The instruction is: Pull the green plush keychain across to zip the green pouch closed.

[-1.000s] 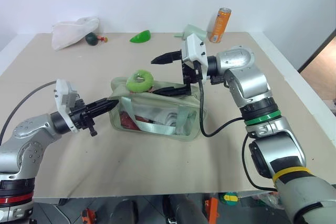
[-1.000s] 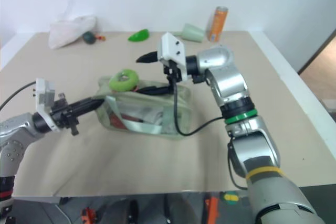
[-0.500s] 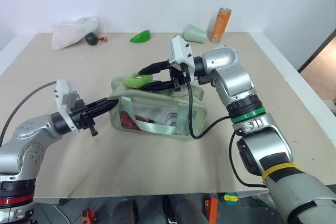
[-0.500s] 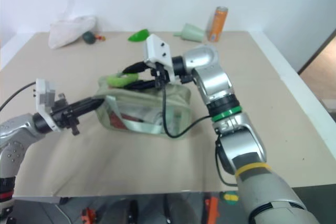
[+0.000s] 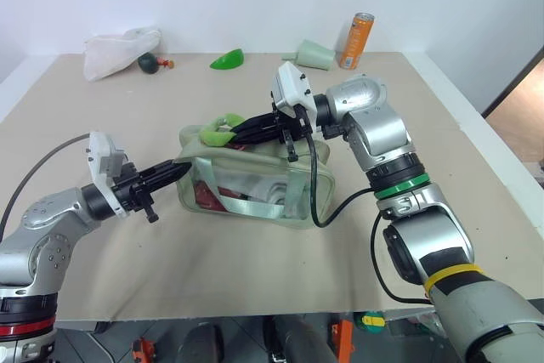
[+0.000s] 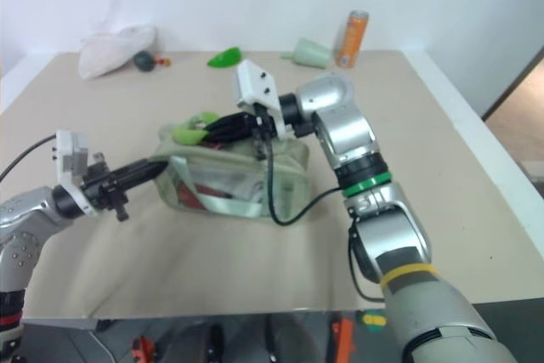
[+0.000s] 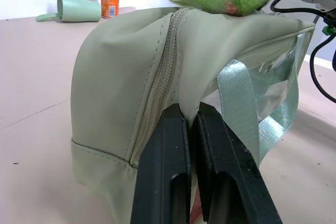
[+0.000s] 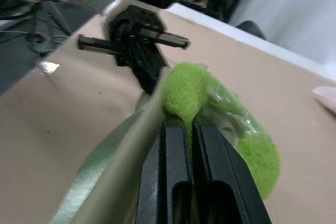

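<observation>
Since a second ago, our right gripper (image 5: 228, 132) has swung left from open air above the green pouch (image 5: 255, 180) and clamped its two fingers shut on the green plush keychain (image 5: 215, 133), pinching one part of the fuzzy ring. We see the pouch lying with its long axis running from our left gripper (image 5: 177, 173) toward the lower right, zipper along the top; the keychain sits at the zipper's left end, just ahead of the right fingertips. Our left gripper pinches the pouch's near end fabric, fingers closed, pointing level toward the bag. Well beyond the right gripper stands an orange can (image 5: 359, 40), its lettering too small to read.
</observation>
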### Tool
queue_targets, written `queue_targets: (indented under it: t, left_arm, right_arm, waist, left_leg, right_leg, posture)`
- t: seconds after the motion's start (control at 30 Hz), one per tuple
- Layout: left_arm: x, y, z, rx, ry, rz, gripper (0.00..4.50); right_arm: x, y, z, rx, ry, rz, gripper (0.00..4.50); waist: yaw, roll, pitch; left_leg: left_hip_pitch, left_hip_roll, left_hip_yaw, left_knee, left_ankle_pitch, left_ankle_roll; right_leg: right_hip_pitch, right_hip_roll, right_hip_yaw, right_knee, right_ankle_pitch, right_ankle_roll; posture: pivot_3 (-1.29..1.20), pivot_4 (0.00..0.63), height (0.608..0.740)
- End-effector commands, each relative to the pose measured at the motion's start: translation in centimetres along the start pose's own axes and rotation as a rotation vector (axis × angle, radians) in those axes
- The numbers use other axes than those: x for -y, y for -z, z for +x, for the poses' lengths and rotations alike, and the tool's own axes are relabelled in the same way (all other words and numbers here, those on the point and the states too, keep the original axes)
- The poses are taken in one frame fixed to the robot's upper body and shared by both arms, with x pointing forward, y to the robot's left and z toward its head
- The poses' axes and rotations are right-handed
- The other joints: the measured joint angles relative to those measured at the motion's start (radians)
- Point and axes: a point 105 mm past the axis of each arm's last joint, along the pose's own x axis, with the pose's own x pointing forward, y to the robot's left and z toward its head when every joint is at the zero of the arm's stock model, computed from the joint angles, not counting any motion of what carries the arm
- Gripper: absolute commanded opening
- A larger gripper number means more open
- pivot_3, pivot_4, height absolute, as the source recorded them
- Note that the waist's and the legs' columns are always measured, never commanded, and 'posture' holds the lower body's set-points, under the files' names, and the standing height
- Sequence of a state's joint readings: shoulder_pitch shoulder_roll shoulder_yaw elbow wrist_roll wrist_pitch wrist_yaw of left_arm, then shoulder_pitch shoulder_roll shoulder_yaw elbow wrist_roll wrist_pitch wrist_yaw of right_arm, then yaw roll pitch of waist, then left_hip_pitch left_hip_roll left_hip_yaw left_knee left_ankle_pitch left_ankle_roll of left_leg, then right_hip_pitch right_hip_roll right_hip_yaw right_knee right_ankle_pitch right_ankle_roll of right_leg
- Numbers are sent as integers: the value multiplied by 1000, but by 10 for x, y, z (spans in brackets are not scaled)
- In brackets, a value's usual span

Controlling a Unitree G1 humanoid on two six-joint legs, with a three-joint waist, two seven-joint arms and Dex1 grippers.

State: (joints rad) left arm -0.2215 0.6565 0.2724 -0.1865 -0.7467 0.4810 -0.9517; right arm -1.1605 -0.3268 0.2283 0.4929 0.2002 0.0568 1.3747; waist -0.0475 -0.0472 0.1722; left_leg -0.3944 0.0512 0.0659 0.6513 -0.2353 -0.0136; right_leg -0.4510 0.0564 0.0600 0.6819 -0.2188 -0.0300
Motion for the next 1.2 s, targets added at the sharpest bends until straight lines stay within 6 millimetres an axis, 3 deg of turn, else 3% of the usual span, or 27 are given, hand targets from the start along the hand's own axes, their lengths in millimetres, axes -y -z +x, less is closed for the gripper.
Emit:
queue_targets:
  t: [0.03,0.17,0.37,0.57,0.63,0.83,1.0,1.2]
  left_arm:
    - [2,-3,0,6,6,22,0]
    - [1,-2,2,5,12,21,0]
    - [1,-2,5,5,26,20,0]
    - [1,0,6,4,40,16,0]
    - [0,1,7,4,43,14,0]
    - [0,2,10,7,55,10,0]
    - [1,2,11,10,62,6,0]
    - [0,1,11,16,50,-15,0]
  right_arm:
    - [27,-18,-45,-61,155,-107,52]
    - [31,-19,-85,-168,223,-147,52]
    - [19,-18,-135,-343,279,-164,52]
    - [-3,0,-192,-690,322,-144,52]
    - [-18,15,-204,-811,310,-95,52]
    - [-50,45,-188,-843,250,9,52]
    - [-68,84,-169,-873,191,28,52]
    - [-75,108,-150,-832,166,54,52]
  waist:
    - [0,0,0]
    - [3,0,0]
    - [2,0,0]
    - [3,0,0]
    - [3,0,0]
    - [2,0,0]
    - [2,0,0]
    - [1,0,0]
  left_leg:
    - [0,0,0,0,0,0]
    - [-1,-3,0,0,0,0]
    - [-1,-5,1,0,0,0]
    - [-2,-7,1,0,0,0]
    - [-1,-7,2,0,0,0]
    - [-1,-7,2,1,0,0]
    - [1,-7,1,1,0,0]
    - [3,-7,1,2,0,0]
  right_leg:
    - [0,0,0,0,0,0]
    - [-1,-3,0,0,0,0]
    - [-1,-5,1,-1,-1,0]
    - [-1,-7,1,-1,-1,2]
    - [0,-8,1,-1,-1,2]
    - [0,-8,1,0,-2,5]
    - [2,-7,1,0,-1,6]
    - [4,-7,1,0,-1,6]
  posture:
    - [0,150,740]
    - [0,150,740]
    - [0,150,740]
    - [0,150,740]
    - [0,150,740]
    - [0,150,740]
    - [0,150,740]
    - [0,150,740]
